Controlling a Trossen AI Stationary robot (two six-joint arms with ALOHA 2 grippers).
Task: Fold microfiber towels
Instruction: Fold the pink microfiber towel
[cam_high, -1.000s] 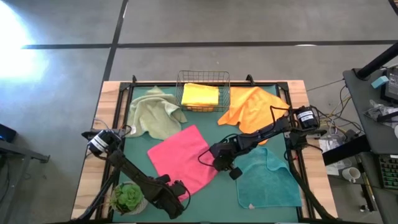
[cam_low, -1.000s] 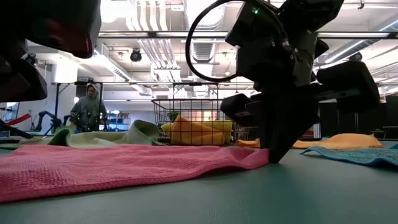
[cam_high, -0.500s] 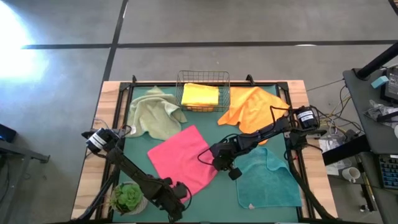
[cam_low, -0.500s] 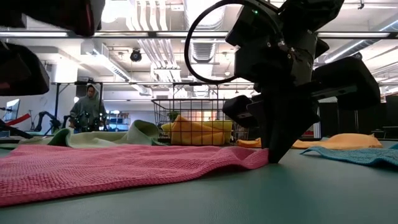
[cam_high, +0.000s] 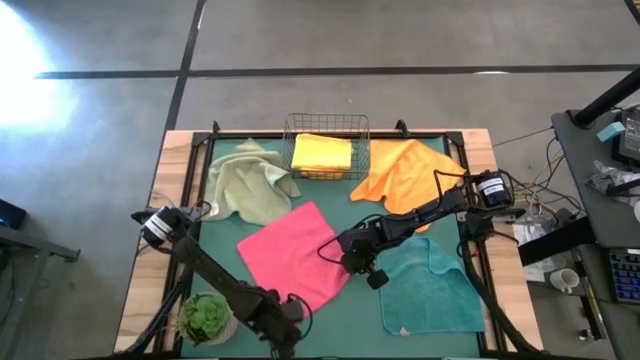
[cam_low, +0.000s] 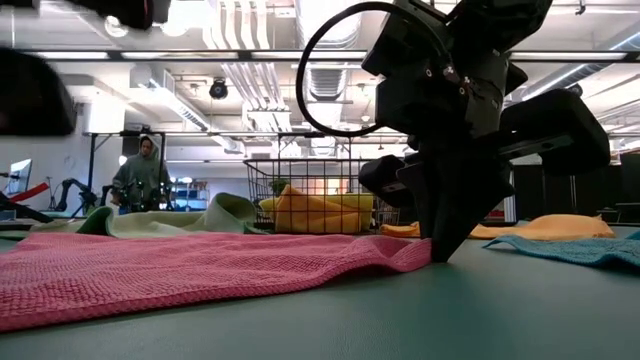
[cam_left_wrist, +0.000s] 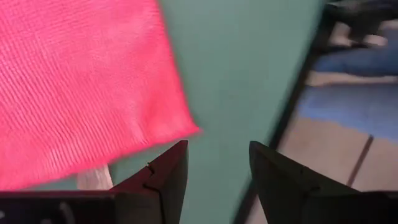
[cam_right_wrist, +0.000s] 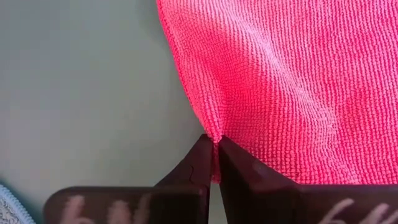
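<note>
While the right pincer (cam_right_wrist: 213, 163) pinches the pink towel's (cam_high: 292, 255) edge mid-tabletop, probably to start a fold, the left pincer (cam_left_wrist: 214, 171) hangs open just off its front-edge corner.

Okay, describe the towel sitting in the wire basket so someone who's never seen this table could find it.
Start at the wire basket on the far edge of the green table mat, midway across. The yellow towel lies folded inside it; every other towel is spread loose on the mat.

Wire basket (cam_high: 327, 130), potted plant (cam_high: 205, 318)
</note>
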